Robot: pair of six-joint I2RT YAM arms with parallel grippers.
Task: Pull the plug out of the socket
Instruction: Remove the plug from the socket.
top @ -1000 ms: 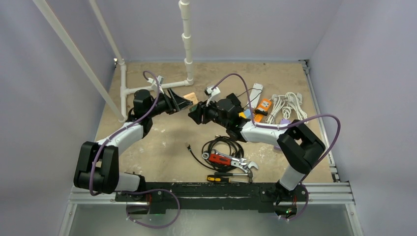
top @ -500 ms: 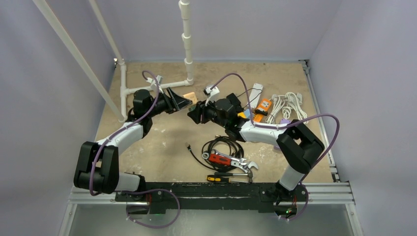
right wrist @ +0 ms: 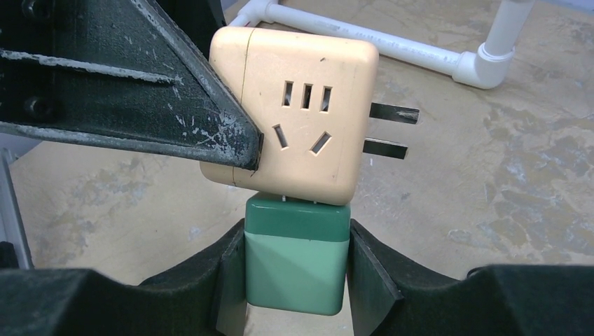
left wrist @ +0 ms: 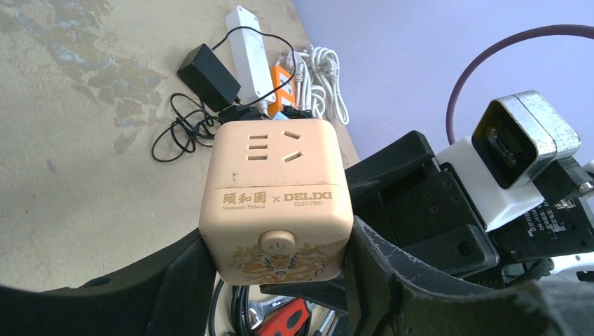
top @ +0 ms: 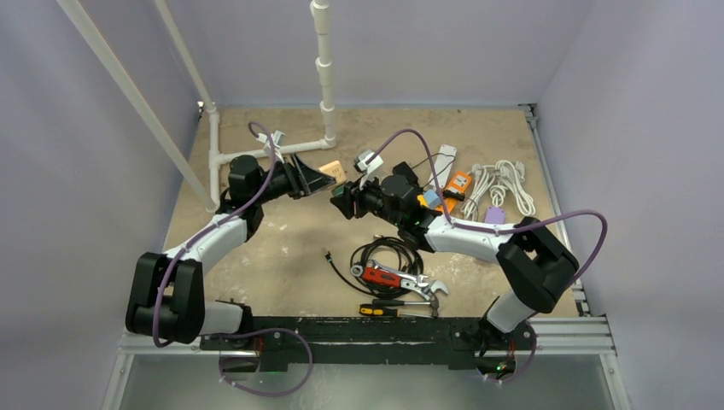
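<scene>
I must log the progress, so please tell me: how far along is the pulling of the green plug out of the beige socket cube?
Done: both grasps. The left claw clamps the beige socket cube, and the right claw clamps the green plug. In hand: the pull itself, as the plug sits tight against one face of the cube. Left: draw the two fully apart.

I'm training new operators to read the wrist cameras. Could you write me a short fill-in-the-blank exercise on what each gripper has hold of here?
1. The left gripper is shut on a beige socket shaped like a ____.
2. The right gripper is shut on a plug whose colour is ____.
3. In the right wrist view, ____ bare metal prongs stick out of one side of the socket.

Missing words: cube; green; two
</scene>
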